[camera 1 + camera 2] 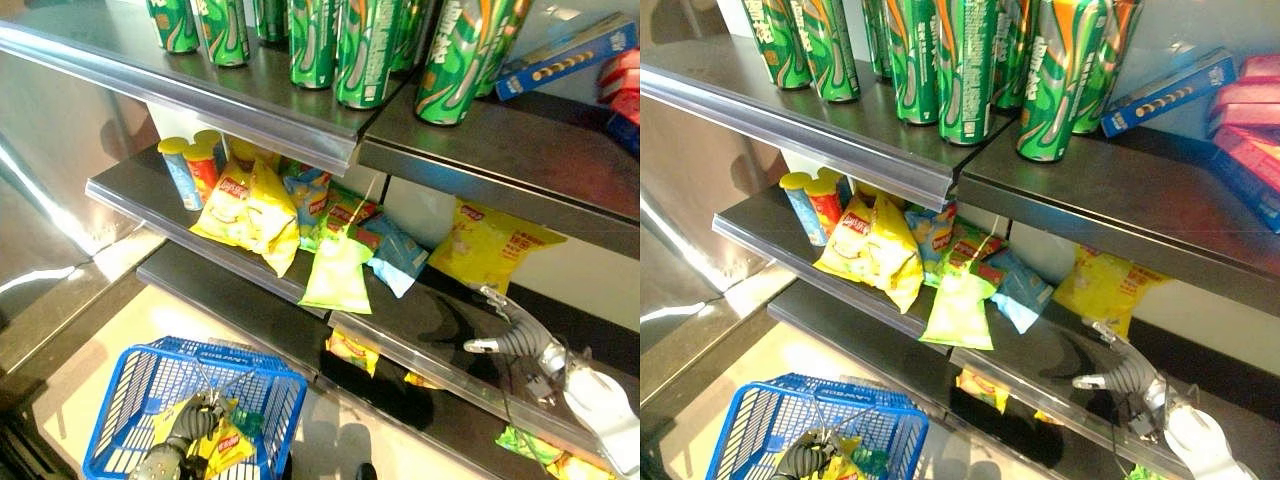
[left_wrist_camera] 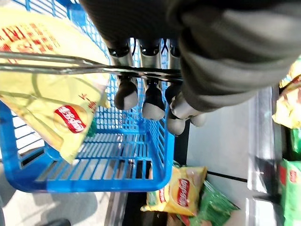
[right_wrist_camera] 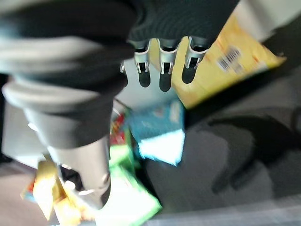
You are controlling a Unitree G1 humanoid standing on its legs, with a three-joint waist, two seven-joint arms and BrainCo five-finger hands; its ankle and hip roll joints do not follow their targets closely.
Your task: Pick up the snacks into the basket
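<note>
My left hand (image 1: 185,428) hangs at the lower left, its fingers (image 2: 153,101) curled round the wire handle (image 2: 70,63) of a blue basket (image 1: 130,400). A yellow chip bag (image 1: 228,450) lies inside the basket. My right hand (image 1: 515,340) is open over the bare right part of the middle shelf (image 1: 440,320), touching nothing. Just beyond its fingers (image 3: 160,70) lie a yellow snack bag (image 1: 490,245) and a blue one (image 1: 398,255). Further left on that shelf lie a pale green bag (image 1: 338,275) and a heap of yellow bags (image 1: 250,205).
Tall green cans (image 1: 360,50) line the top shelf, with a blue box (image 1: 565,55) at its right. Three small tubes (image 1: 190,170) stand at the middle shelf's left end. More bags (image 2: 181,193) lie on the lowest shelf, under the middle shelf's front rail (image 1: 450,375).
</note>
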